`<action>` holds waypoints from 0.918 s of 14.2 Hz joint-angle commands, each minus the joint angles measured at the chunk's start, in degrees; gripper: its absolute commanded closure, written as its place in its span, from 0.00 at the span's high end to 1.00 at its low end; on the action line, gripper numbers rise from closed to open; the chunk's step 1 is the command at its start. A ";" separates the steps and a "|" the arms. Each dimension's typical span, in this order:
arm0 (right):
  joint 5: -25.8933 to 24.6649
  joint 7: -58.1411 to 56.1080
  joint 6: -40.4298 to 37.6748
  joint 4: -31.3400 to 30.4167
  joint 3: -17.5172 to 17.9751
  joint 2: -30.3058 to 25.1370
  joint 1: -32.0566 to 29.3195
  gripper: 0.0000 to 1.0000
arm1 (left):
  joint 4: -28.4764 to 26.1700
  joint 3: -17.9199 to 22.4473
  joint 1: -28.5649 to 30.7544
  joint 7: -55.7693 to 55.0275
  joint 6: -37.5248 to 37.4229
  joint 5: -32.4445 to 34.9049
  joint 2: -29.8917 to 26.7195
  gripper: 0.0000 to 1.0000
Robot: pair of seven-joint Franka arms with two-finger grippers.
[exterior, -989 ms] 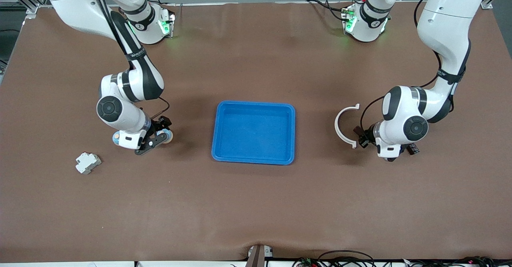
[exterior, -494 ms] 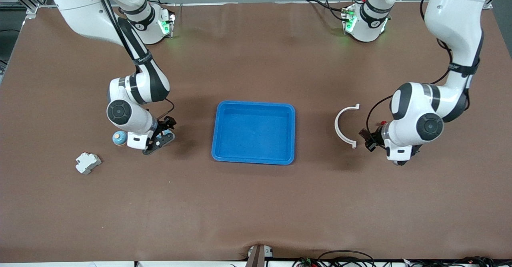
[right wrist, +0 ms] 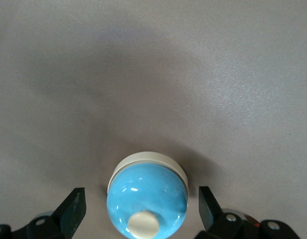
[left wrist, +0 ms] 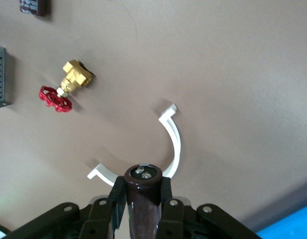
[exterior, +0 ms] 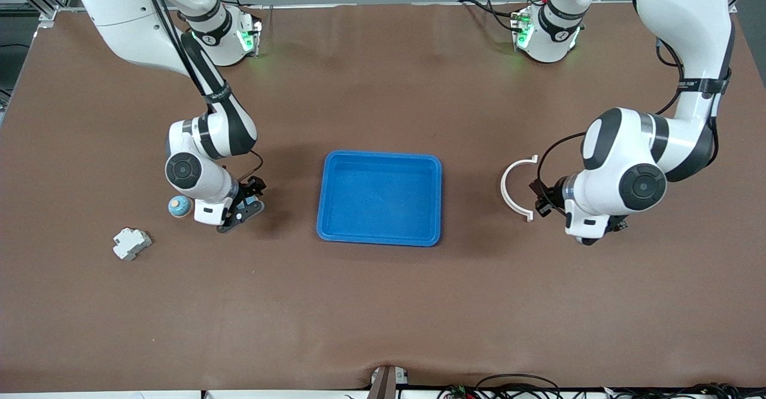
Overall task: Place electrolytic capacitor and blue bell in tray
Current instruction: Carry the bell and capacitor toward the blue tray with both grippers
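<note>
Left end effector (left wrist: 142, 199) clamps the electrolytic capacitor (left wrist: 142, 191) above the worktop (exterior: 383, 303) beside a white clip (exterior: 514, 187), while the right end effector (right wrist: 141, 211), spread wide, straddles the blue bell (right wrist: 146, 199) and should centre before closing, the tray (exterior: 379, 237) empty between them.

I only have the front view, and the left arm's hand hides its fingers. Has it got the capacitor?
Observer: Yes. The left wrist view shows the left gripper shut on the dark brown capacitor.
Operator: And the right gripper, is it on the bell?
Observer: Not gripping. The right gripper is open, its fingers on either side of the blue bell with gaps.
Operator: Anything hidden under the left arm?
Observer: A brass valve with a red handwheel lies on the table.
</note>
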 commanded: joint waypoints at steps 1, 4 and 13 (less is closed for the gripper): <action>0.17 -0.32 1.19 -0.19 0.00 0.57 0.01 1.00 | 3.77 -0.22 -0.25 -1.51 -1.77 -1.70 2.61 0.00; 0.17 0.03 1.11 -0.19 0.00 0.57 -0.07 1.00 | 5.45 -0.39 -0.16 -2.48 -1.78 -8.64 3.06 0.00; 0.34 0.47 -2.66 0.51 0.26 -0.39 0.28 0.19 | 5.28 -0.39 -8.32 -24.26 5.25 -9.09 7.10 0.00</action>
